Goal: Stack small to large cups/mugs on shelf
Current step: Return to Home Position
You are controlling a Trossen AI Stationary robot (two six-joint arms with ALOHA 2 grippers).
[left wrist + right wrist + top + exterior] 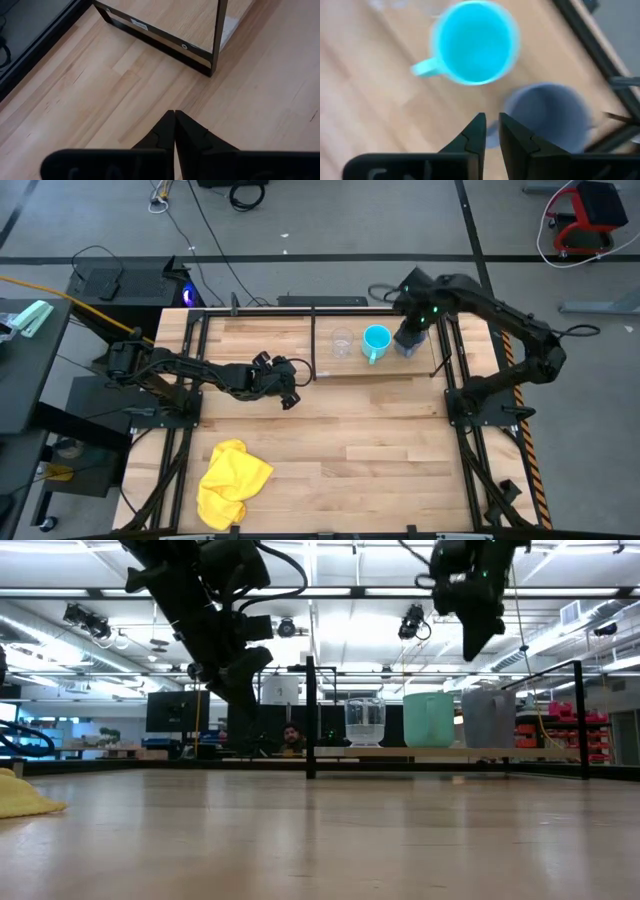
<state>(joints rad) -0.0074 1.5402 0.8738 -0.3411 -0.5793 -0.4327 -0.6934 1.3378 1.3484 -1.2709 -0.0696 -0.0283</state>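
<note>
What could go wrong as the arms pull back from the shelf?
The right gripper hangs above the grey mug, fingers slightly apart; a low or sideways retreat might clip its rim and knock it into the cyan mug beside it. The arm could also catch the shelf frame. The left gripper waits shut over the table.

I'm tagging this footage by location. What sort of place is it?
Probably a robotics lab inside a large workshop hall: a left arm and right arm are mounted at a wooden table, cables lie on the grey floor, and long ceiling lights and monitors show beyond.
</note>
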